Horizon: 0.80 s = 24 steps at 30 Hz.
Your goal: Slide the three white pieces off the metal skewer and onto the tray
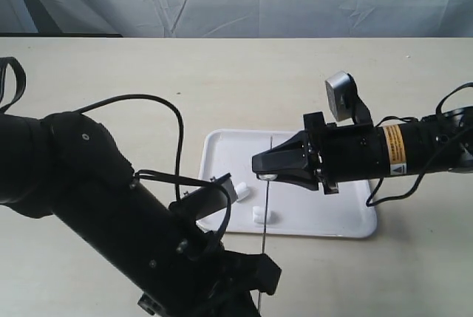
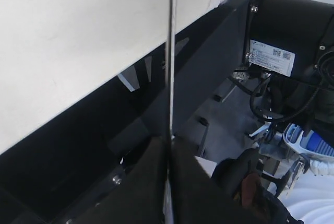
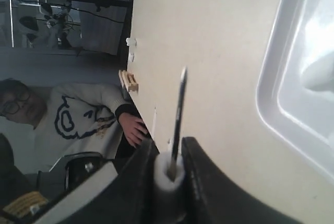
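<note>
The metal skewer (image 1: pixel 264 243) runs from my left gripper (image 1: pixel 260 296) out over the white tray (image 1: pixel 325 221). My left gripper (image 2: pixel 168 141) is shut on the skewer (image 2: pixel 170 51) near one end. My right gripper (image 1: pixel 264 171) reaches in from the right and is shut on a white piece (image 1: pixel 270 177) threaded on the rod. In the right wrist view its fingers (image 3: pixel 195 153) squeeze this piece (image 3: pixel 169 179), with the skewer tip (image 3: pixel 177 114) sticking out beyond it. A second white piece (image 1: pixel 259 216) is at the skewer over the tray; whether it is threaded I cannot tell. A third white piece (image 1: pixel 239 188) lies by the tray's left side.
The tray rests on a beige table (image 1: pixel 148 80) with a grey cloth backdrop behind. My bulky left arm (image 1: pixel 89 184) and its cable cover the near left. In the right wrist view a seated person's hand (image 3: pixel 133 130) rests at the table's edge, past the tray rim (image 3: pixel 271 93).
</note>
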### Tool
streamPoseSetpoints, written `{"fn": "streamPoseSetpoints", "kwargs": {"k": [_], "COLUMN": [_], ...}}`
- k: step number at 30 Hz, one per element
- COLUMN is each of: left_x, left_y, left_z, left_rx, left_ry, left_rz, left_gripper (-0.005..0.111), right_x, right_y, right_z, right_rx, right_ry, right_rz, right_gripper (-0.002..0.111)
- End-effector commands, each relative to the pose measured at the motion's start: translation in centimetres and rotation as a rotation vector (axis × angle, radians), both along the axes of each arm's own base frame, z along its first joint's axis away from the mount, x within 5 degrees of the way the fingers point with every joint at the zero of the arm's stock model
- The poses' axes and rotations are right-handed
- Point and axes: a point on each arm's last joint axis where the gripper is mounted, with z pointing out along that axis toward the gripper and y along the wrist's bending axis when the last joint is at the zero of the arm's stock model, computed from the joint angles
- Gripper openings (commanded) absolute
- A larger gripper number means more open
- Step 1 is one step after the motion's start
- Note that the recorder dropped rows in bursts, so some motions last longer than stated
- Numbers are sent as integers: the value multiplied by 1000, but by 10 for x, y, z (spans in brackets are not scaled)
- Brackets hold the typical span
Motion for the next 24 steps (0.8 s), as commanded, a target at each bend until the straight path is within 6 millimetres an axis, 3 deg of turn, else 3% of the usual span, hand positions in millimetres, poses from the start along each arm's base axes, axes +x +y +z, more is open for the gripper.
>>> {"fn": "streamPoseSetpoints", "kwargs": {"k": [1,12,17,24], "left_x": [-8,-10,-13,1], "left_y": [-1,2,5,10], "left_z": [1,-3,-5,-12], "left_rx": [2,89,116,170], "left_ry": [29,44,68,-29], "left_rz": [-39,-26,-36,37], "left_gripper": [0,0,0,0], "right_x": [21,52,67,60], "right_y": [0,-2,-12,-14], "right_z": [6,10,17,21], "right_rx": [-28,-260,-343,-272], "right_ry": [-29,-93,-105,-49], "right_rz": [-78,-94,-84,-22], "right_gripper": [16,17,27,30]}}
